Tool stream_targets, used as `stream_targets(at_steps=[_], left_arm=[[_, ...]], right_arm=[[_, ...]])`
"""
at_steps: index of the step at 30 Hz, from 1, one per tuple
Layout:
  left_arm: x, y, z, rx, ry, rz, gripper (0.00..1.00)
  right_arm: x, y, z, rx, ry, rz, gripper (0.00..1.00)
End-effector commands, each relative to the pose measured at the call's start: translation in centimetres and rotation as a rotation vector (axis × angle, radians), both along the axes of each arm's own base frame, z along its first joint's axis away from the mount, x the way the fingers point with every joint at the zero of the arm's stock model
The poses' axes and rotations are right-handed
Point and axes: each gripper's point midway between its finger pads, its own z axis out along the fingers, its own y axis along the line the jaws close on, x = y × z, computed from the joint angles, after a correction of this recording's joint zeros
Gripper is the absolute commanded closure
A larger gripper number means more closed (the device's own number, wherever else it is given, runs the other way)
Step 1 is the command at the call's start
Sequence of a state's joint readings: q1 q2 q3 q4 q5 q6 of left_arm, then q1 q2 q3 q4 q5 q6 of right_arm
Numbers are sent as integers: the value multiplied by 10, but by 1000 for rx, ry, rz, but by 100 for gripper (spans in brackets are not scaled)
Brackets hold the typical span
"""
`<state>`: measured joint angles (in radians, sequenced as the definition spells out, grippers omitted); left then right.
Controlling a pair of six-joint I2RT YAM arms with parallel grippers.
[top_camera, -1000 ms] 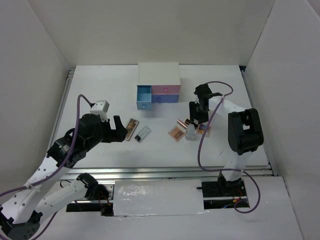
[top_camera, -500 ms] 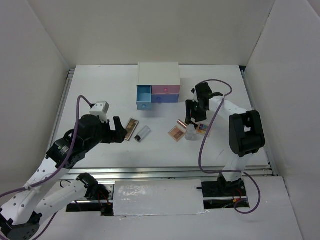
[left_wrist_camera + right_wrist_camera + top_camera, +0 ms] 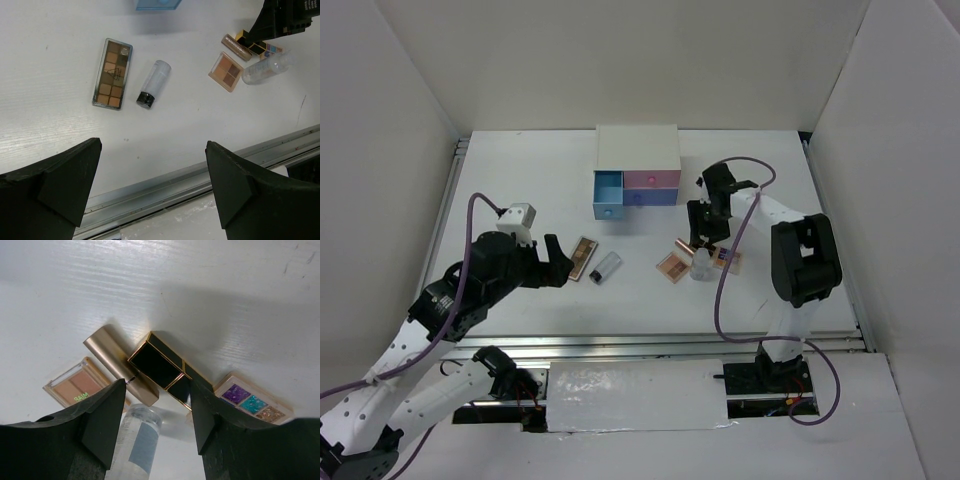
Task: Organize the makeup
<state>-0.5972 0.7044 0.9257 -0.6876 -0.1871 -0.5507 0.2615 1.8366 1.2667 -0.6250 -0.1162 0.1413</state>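
The makeup [image 3: 672,266] lies in two groups on the white tabletop [image 3: 520,180], in front of a white drawer box [image 3: 636,165]. On the left we see a long brown palette [image 3: 112,74] just beside a black-capped clear bottle [image 3: 154,84]. The left hand [image 3: 152,146] hovers near them, spread wide and empty. On the right, a gold lipstick tube [image 3: 120,364], a black case [image 3: 160,367], a pinkish palette [image 3: 226,71], a multicolour palette [image 3: 252,404] and a second clear bottle [image 3: 137,435] cluster together. The right hand [image 3: 156,387] hangs above them, fingers partly apart, gripping nothing.

Plain white walls [image 3: 620,60] close in the white counter [image 3: 520,170] at left, right and far side. An aluminium rail [image 3: 650,345] runs along its near edge.
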Motion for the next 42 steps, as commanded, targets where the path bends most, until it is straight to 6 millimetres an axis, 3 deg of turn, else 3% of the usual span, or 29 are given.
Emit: stream_targets(at_steps=[1, 7, 22, 24, 28, 31, 36, 42], left_arm=[[1, -3, 8, -14, -41, -25, 1], [0, -5, 9, -17, -45, -39, 1], [-2, -7, 11, -28, -57, -57, 1], [-2, -7, 11, -27, -56, -58, 1], [-3, -7, 12, -29, -60, -58, 1], [-2, -7, 11, -28, -57, -57, 1], [-1, -7, 9, -24, -51, -55, 1], [-1, -6, 9, -21, -49, -45, 1]], right_arm=[[5, -7, -5, -60, 6, -13, 39], [9, -17, -4, -131, -15, -48, 40], [9, -14, -14, -148, 11, -24, 36], [10, -14, -14, -155, 7, -27, 39], [16, -15, -13, -168, -3, -35, 57], [19, -15, -11, -176, -12, -39, 64], [32, -17, 10, -178, -90, -72, 69], [52, -20, 60, -181, -204, -109, 74]])
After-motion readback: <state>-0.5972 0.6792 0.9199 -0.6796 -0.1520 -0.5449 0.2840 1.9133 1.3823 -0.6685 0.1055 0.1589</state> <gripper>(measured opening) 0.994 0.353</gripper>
